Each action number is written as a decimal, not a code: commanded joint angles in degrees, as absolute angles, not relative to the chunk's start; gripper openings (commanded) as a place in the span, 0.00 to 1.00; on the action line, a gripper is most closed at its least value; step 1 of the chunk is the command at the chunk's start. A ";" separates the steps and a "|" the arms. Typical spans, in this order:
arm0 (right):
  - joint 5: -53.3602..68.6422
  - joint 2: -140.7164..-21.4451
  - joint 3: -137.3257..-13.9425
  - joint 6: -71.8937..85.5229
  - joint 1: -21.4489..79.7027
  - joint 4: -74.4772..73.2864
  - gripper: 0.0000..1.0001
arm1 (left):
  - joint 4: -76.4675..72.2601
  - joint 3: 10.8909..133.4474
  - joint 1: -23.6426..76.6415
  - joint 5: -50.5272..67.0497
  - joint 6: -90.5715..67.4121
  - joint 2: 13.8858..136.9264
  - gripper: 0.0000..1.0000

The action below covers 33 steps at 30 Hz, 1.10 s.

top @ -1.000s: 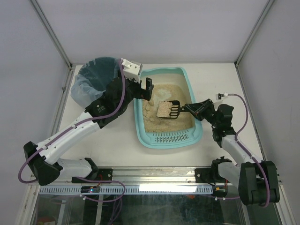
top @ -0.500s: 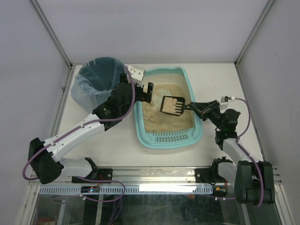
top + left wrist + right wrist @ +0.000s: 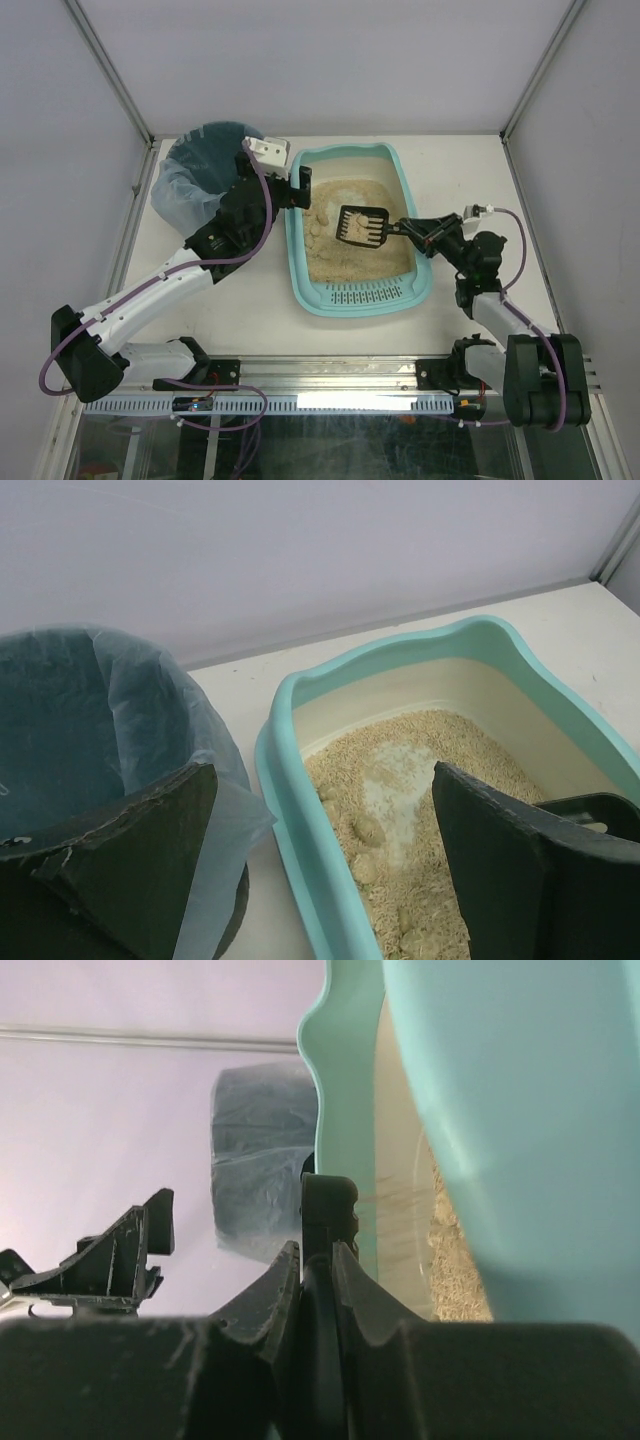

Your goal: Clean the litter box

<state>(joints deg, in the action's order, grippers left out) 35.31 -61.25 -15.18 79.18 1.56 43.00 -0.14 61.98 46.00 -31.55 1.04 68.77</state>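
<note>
Scoop carried a litter load 1 s ago; pan now still holds some litter and a small clump, raised over litter box, mid-counter. Judged: load not all sifted out, clump for bin. R end effector clamped on handle. L end effector wide, empty. R wrist view cuts off pan; clumps unclear there.
</note>
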 commanded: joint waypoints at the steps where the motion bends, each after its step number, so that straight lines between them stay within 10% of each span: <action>1: 36.75 -62.61 -19.91 77.24 6.20 48.58 0.00 | -3.22 61.60 45.40 -32.07 1.34 66.80 0.93; 33: 36.35 -58.89 -22.46 70.55 1.50 34.35 0.00 | -1.52 62.99 43.59 -29.82 -0.15 69.54 0.92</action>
